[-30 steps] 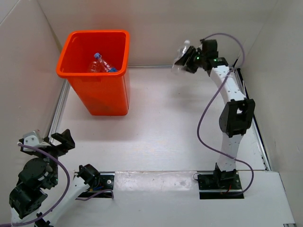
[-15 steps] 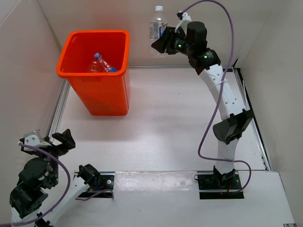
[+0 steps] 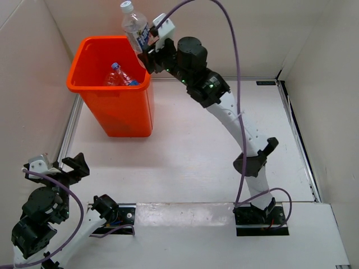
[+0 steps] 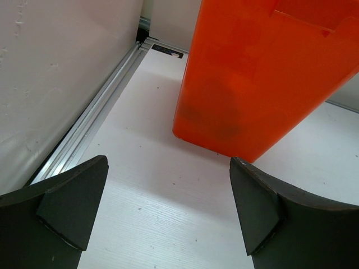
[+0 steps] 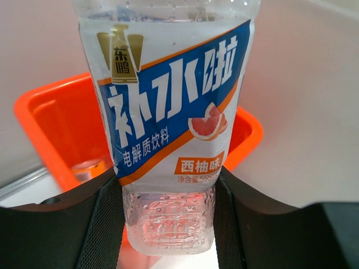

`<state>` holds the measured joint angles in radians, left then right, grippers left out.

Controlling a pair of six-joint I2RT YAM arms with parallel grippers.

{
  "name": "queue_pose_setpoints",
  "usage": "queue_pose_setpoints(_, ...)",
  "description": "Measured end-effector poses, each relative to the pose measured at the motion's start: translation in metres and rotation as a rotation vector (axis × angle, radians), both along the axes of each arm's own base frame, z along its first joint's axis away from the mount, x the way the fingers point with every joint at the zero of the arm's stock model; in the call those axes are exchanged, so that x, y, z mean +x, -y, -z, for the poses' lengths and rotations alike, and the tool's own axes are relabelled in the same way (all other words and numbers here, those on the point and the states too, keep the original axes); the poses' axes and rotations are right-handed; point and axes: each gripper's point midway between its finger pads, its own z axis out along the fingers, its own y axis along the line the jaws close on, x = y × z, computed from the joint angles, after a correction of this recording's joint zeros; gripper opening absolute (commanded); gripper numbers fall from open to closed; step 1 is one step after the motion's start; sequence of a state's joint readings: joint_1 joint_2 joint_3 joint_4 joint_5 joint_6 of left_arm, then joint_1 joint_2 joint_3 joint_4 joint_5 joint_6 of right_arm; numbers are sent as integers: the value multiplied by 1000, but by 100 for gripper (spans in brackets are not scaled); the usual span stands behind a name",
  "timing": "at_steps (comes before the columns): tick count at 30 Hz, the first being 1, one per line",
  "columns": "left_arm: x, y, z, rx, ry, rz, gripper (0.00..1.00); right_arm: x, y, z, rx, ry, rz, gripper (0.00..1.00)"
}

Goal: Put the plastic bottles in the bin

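Observation:
The orange bin (image 3: 120,106) stands at the back left of the table, its side filling the upper right of the left wrist view (image 4: 263,73). A clear plastic bottle with a blue cap (image 3: 119,75) lies inside it. My right gripper (image 3: 147,51) is shut on another clear plastic bottle with a white cap and blue label (image 3: 135,28), held above the bin's right rim. In the right wrist view that bottle (image 5: 168,112) stands between the black fingers (image 5: 101,224), with the bin (image 5: 56,129) behind it. My left gripper (image 3: 59,168) rests open near the front left, nothing between its jaws (image 4: 168,213).
White walls enclose the table on the left, back and right. An aluminium rail (image 4: 90,123) runs along the left wall. The right arm (image 3: 230,117) stretches diagonally across the table from its base (image 3: 261,216).
The right arm has swung left from the back right corner, carrying the bottle to above the bin's right rim. The left arm has not moved.

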<state>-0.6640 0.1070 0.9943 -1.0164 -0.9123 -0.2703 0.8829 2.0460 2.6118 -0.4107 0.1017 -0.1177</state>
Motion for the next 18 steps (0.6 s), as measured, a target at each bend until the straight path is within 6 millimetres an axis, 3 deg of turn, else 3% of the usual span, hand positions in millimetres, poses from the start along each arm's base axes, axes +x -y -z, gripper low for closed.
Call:
queue_pose_setpoints(4, 0, 0, 0, 0, 0, -1, 100, 5, -34, 8, -40, 115, 24, 43)
queue_pose_setpoints(7, 0, 0, 0, 0, 0, 0, 100, 10, -67, 38, -88, 137, 7, 53)
queue_pose_setpoints(8, 0, 0, 0, 0, 0, 0, 100, 11, -77, 52, -109, 130, -8, 59)
queue_pose_setpoints(9, 0, 0, 0, -1, 0, -1, 100, 12, -85, 66, -131, 118, -26, 74)
queue_pose_setpoints(11, 0, 0, 0, -1, 0, 0, 100, 19, -94, 88, -155, 95, -43, 90)
queue_pose_setpoints(18, 0, 0, 1, 1, -1, -1, 100, 44, -78, 78, -142, 147, 45, 90)
